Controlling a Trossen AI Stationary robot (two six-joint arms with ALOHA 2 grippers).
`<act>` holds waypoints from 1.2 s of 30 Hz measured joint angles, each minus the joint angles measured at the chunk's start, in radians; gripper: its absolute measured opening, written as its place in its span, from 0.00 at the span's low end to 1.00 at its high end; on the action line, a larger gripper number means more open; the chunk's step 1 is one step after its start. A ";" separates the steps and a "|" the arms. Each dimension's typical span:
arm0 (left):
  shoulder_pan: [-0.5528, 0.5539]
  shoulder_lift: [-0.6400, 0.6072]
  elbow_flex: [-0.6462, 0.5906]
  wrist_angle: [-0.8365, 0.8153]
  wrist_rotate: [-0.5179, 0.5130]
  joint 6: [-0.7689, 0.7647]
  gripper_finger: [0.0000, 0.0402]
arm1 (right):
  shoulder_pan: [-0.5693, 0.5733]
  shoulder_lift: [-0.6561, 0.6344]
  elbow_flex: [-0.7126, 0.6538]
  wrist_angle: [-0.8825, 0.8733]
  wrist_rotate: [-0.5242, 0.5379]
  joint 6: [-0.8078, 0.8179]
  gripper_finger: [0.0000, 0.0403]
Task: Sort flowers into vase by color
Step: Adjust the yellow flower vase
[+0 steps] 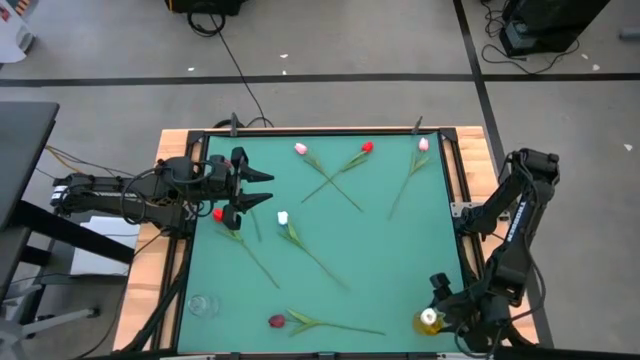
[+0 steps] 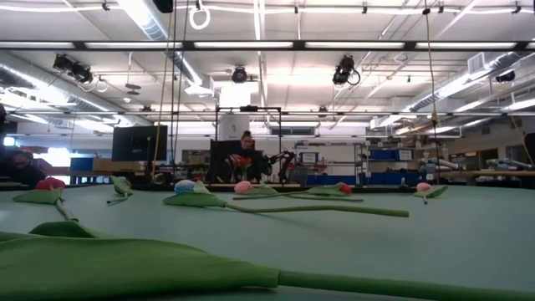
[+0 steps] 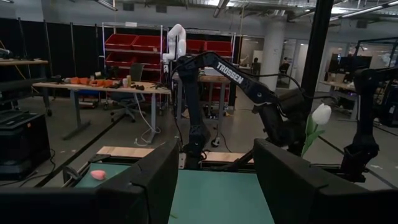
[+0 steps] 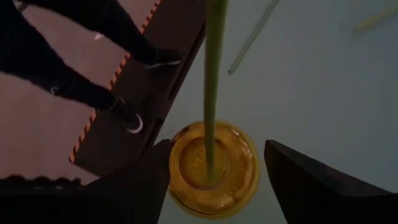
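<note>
A green stem (image 4: 211, 87) stands upright between the right gripper's open fingers, its end down inside the yellow vase (image 1: 428, 321) at the mat's near right corner. Farther off, the spread-fingered left gripper (image 1: 258, 187) hangs empty by a red tulip (image 1: 219, 214)

Seven tulips (image 1: 325, 182) lie scattered; white one (image 3: 321, 115) upright in yellow vase (image 4: 214, 168).
</note>
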 joint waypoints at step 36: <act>0.000 0.000 0.000 0.000 0.000 0.000 0.53 | 0.053 0.006 -0.001 -0.032 0.024 0.030 0.41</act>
